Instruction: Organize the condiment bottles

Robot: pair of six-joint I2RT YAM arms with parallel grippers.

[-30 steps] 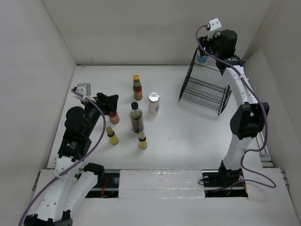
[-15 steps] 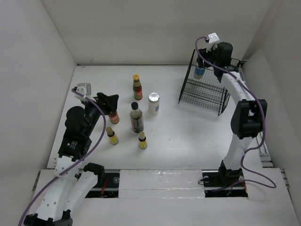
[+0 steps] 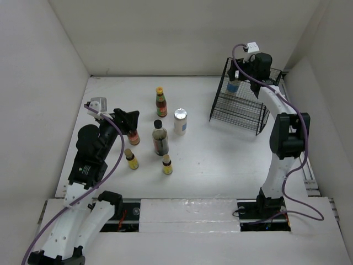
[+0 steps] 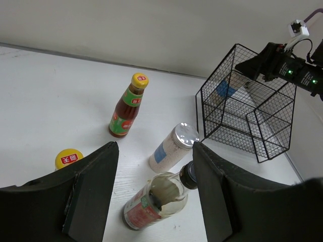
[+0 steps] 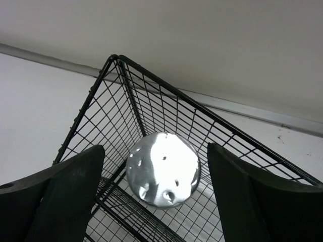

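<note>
The white table (image 3: 220, 160) is the biggest thing here. At its 2 o'clock corner stands the black wire basket (image 3: 242, 107). The right gripper (image 5: 154, 151) hangs over the basket's top shelf. Its fingers are spread wide, with a gap on each side of the silver-lidded shaker (image 5: 162, 176) that stands between them, so it grips nothing. The shaker seems to stand on thin wires, and I think that is the main worry. If a finger brushes the lid or hooks a wire on the way up, the shaker could topple. The light basket could also slide or tip.

The left gripper (image 4: 154, 148) waits at 9 o'clock on the table. Its fingers are partly spread and it has hold of nothing.

Six bottles stand on the table near it, in a close bunch. The dark black-capped bottle (image 3: 160, 139) is in the middle. It is tall and looks easy to knock down. The second shaker (image 3: 180, 121) is at its 1 o'clock and the tall red sauce bottle (image 3: 160, 101) at its 12 o'clock. The short yellow-capped jar (image 3: 133, 137) is at its 9 o'clock, just beside the left gripper. A careless reach could bump that jar into its neighbours.

One tiny yellow bottle (image 3: 131, 159) is at 8 o'clock and the other tiny yellow bottle (image 3: 167, 164) at 5 o'clock. They are so small that a poor pinch might let them slip out.
</note>
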